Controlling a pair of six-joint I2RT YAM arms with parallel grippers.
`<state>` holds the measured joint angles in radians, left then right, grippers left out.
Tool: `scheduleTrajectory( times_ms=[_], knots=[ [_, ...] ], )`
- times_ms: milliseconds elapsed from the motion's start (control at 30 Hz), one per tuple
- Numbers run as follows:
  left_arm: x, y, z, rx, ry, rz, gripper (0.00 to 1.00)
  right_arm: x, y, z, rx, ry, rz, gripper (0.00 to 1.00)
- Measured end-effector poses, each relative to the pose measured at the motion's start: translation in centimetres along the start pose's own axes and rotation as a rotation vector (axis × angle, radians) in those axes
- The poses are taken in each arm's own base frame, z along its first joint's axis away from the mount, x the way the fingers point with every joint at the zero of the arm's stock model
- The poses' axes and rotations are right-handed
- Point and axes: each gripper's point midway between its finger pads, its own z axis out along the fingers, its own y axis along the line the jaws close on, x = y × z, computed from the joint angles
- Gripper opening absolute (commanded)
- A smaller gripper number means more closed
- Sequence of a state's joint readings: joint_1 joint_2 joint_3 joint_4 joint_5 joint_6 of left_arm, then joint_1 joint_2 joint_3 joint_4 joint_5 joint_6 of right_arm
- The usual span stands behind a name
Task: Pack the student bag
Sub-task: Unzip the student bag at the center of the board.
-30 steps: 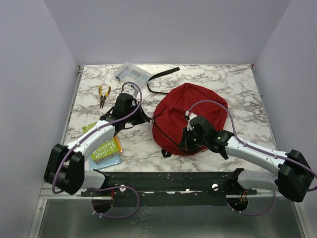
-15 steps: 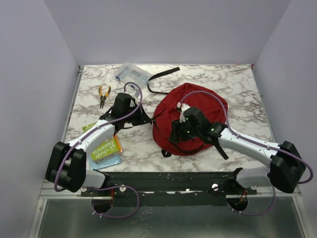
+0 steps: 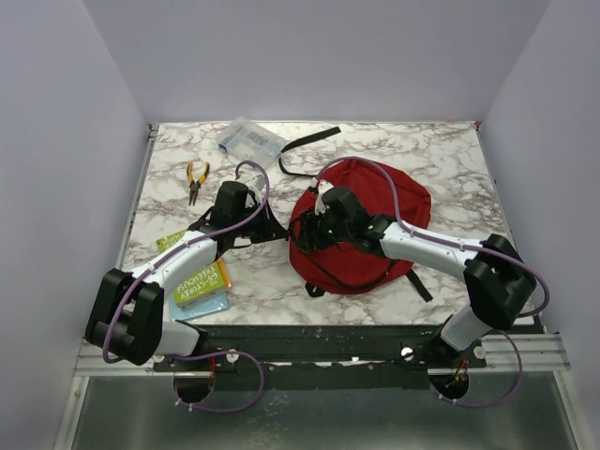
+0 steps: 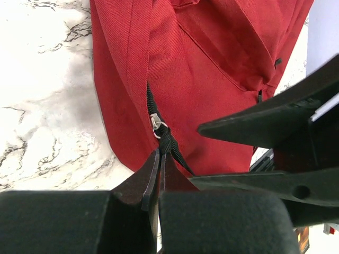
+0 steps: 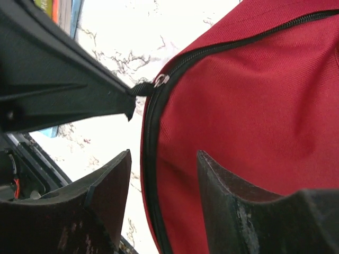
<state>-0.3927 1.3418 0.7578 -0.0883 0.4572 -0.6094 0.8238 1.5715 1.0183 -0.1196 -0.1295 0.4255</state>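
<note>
The student bag (image 3: 375, 211), dark red with black straps, lies right of the table's middle. Its black zip (image 4: 151, 103) runs along the bag's left edge, and the zip is closed where it shows. My left gripper (image 3: 280, 230) is at that edge, shut on the black cord of the zip pull (image 4: 167, 143). My right gripper (image 3: 309, 231) stands open right beside it. Its two fingers (image 5: 114, 177) straddle the zip seam (image 5: 151, 159) and the red fabric, gripping nothing. In the right wrist view the left gripper's fingertips (image 5: 124, 100) show holding the pull (image 5: 142, 88).
Orange-handled pliers (image 3: 196, 178) lie at the back left, with a clear plastic box (image 3: 249, 139) behind them. A loose black strap (image 3: 305, 145) lies at the back. A green and orange book (image 3: 200, 283) on a blue one (image 3: 206, 303) sits under the left arm.
My right gripper has opened and travelled left across the bag to its left edge, stopping next to the left gripper. The left gripper has held still on the zip pull.
</note>
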Motion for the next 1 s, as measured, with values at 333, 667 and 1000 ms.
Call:
scheduleTrajectory(
  times_ms=[333, 667, 1000],
  knots=[
    [0.0, 0.0, 0.0, 0.000, -0.003, 0.001, 0.00, 0.9, -0.6, 2.1, 0.010, 0.021, 0.023, 0.13],
    [-2.1, 1.6, 1.4, -0.057, -0.007, -0.044, 0.00, 3.5, -1.4, 1.9, -0.002, 0.025, 0.048, 0.00],
    [-7.6, 2.2, 7.1, -0.096, 0.036, -0.062, 0.00, 2.9, -0.7, 1.1, -0.054, -0.043, 0.091, 0.01]
  ],
)
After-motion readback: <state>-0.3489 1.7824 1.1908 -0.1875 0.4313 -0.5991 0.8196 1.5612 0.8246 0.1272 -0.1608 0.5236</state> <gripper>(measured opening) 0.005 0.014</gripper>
